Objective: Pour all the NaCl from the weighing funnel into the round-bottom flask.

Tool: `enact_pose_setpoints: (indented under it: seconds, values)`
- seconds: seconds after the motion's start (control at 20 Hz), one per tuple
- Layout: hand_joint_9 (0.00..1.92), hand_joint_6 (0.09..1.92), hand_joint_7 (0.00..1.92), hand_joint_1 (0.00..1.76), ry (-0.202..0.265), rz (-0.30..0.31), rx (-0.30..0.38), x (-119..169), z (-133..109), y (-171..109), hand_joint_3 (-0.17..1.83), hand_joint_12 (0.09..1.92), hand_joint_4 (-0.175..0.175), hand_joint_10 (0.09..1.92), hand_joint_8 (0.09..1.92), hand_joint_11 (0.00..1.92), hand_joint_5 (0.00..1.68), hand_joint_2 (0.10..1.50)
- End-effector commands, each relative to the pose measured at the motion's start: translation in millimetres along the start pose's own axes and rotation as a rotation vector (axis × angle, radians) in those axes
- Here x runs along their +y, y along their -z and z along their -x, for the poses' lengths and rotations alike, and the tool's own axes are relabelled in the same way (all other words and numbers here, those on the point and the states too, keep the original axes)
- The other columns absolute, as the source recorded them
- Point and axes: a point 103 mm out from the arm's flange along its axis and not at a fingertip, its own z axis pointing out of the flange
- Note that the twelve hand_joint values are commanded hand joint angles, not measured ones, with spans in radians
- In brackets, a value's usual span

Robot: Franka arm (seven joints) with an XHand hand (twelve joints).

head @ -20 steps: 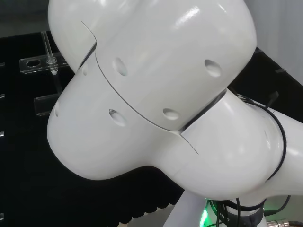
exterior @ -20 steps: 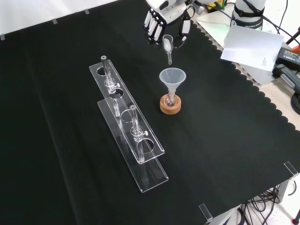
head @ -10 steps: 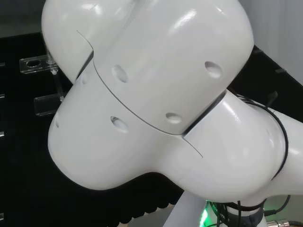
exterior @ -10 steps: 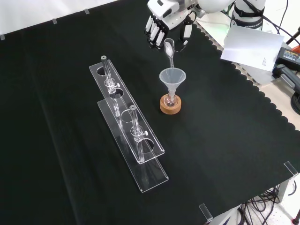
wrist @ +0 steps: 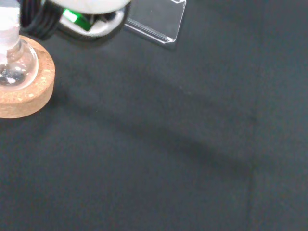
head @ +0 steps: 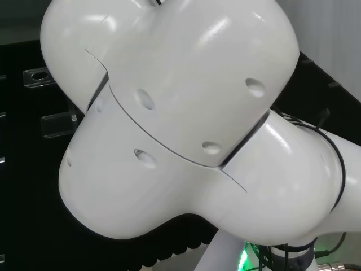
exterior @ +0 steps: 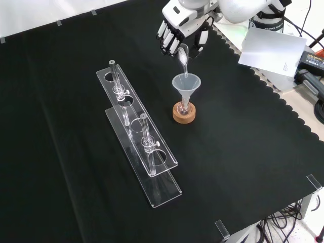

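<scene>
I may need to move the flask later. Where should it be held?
Judging by shape, grip the cork ring from the side: the flask sits upright in it, and a clear funnel fills its neck, blocking the top.

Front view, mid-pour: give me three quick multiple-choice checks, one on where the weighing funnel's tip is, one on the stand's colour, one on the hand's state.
1. Where is the tip of the weighing funnel?
A. Over the mouth of the clear funnel in the flask
B. Lying on the cloth
C. In the acrylic rack

2. What colour is the stand under the round-bottom flask?
A. Red
B. Cork brown
C. Blue

3. What is the hand doing?
A. Open, holding nothing
B. Pressed flat on the cloth
C. Shut on the weighing funnel

Answers:
1 A: the weighing funnel slants down from the hand to the rim of the clear funnel.
2 B: the cork ring under the round-bottom flask is brown.
3 C: the fingers curl round the weighing funnel's upper end.
</scene>
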Motion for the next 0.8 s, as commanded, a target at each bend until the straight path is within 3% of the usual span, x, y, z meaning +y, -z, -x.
enact_pose_setpoints:
  seconds: [0.05,0.8]
  values:
    - [1.10,0.72,0.79,1.11,-0.002,0.000,-0.017,2.2,-1.3,3.3,0.61,1.06,0.175,0.29,0.58,0.89,1.23,0.70]
    - [1.10,0.72,0.78,1.11,-0.012,-0.012,-0.096,9.7,1.8,11.0,0.61,1.05,0.175,0.28,0.58,0.89,1.23,0.70]
